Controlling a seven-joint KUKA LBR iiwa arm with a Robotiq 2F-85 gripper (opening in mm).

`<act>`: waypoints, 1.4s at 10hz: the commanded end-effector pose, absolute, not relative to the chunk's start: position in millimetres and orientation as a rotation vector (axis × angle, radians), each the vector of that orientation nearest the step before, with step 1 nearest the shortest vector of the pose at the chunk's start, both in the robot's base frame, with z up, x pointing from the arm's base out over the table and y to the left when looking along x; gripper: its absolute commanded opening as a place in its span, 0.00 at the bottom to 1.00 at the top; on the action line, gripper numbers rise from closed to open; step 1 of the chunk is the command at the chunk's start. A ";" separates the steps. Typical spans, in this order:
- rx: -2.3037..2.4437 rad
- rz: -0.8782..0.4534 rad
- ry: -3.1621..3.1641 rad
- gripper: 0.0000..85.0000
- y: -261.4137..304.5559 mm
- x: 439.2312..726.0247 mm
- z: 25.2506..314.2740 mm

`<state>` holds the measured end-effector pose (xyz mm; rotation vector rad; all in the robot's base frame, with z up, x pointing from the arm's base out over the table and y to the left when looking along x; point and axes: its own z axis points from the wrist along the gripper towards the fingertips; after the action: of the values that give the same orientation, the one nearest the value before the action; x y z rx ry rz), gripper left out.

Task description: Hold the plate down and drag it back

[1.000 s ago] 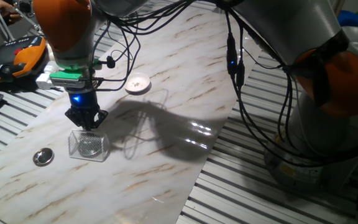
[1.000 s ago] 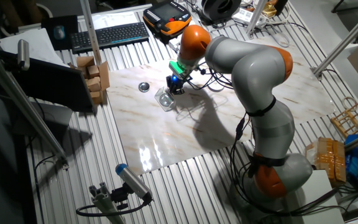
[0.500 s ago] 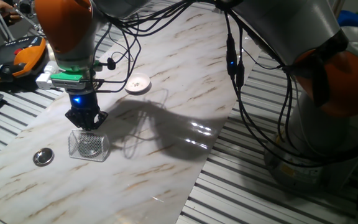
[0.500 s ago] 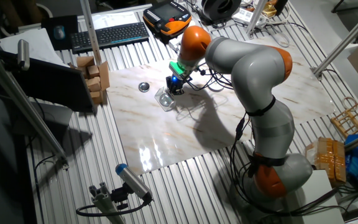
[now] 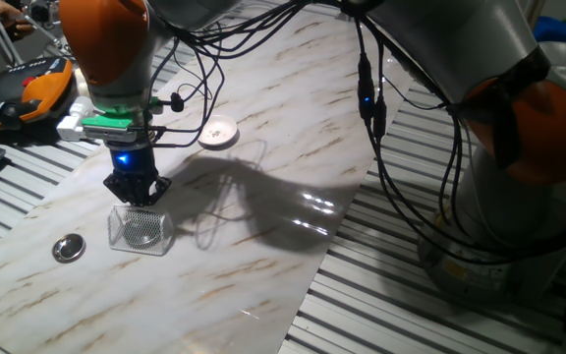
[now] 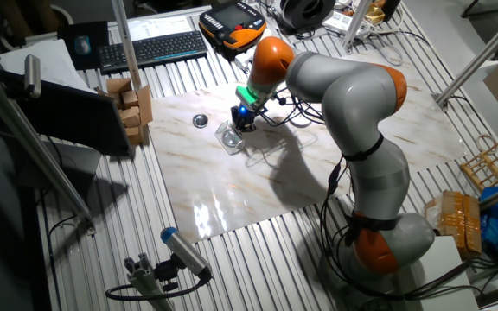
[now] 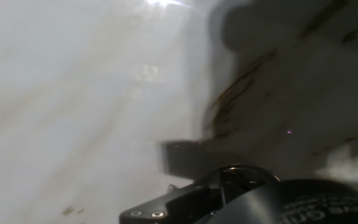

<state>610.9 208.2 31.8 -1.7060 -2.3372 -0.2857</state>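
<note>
Looking at the marble table (image 5: 263, 197), I see the plate (image 5: 218, 134) lying flat near the far side, all by itself. It is small, round and white, with a low rim. The gripper (image 5: 136, 189) is not at the plate. It hangs low over a little wire mesh basket nearer the front, well apart from the plate, and a shiny metal disc (image 5: 67, 248) lies beside that basket. The fingers are pinched together, and they look like one dark lump from here. I think the plate is light and hard, and it may slide easily on the smooth stone. It could chip if pushed too hard. Pressing gently down on its flat middle looks best, since pushing on the rim might tip it.
</note>
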 end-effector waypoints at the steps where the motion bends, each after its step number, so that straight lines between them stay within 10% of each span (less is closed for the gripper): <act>1: -1.705 -0.288 -2.339 0.00 208.1 610.9 31.6; 14: -1.704 -0.255 -2.429 0.00 203.6 614.6 31.2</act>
<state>614.7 203.5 31.2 -1.7034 -2.4291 -0.2556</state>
